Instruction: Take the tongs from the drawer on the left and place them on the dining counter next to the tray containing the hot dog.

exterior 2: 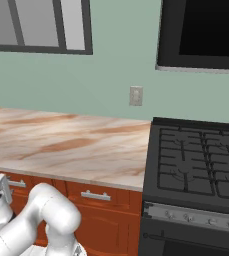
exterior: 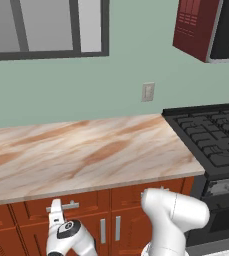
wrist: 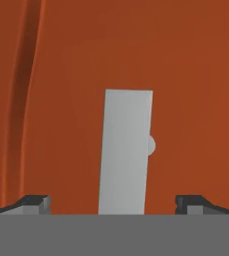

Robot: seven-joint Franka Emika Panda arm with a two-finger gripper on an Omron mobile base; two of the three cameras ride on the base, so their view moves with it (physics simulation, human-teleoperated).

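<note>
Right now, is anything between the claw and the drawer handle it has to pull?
Nothing visible. In the hand view the silver bar handle sits between the two open fingertips, against the red-brown drawer front. From the left base view the claw is right at the handle, below the counter edge.

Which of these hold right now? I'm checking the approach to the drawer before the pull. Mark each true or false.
1. The claw is open, its tips either side of the silver handle. True.
2. The drawer is pulled out. False: its front sits flush with the cabinet fronts.
3. The tongs lie on the wall-side counter. False: none there.
4. A black stove stands right of that counter. True.
</note>
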